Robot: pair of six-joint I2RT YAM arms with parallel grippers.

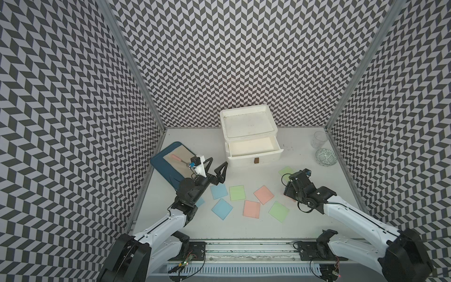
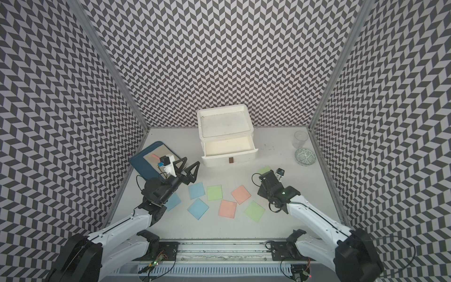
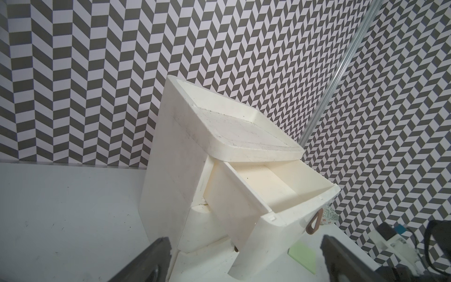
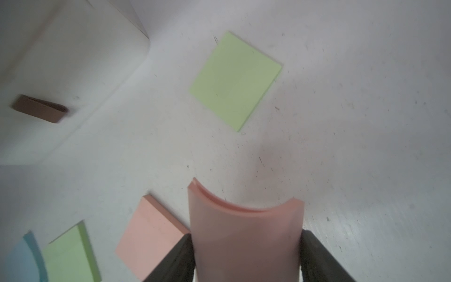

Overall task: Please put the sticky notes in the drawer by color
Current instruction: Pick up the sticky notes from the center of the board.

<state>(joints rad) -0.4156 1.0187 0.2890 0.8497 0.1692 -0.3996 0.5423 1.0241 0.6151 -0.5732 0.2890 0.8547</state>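
Top views — white speckled tabletop (image 1: 244, 225), chevron walls (image 1: 244, 61) on three sides

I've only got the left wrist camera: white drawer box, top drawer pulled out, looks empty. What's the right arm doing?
Observer: The right gripper grips a pink sticky note, which is bowed between its jaws in the right wrist view.
Operator: How many notes lie loose?
Observer: A top view shows eight: three blue notes, three green notes and two pink notes.
Operator: Anything my view misses on the left?
Observer: A dark blue tray with a beige sheet on it lies beside the left gripper.
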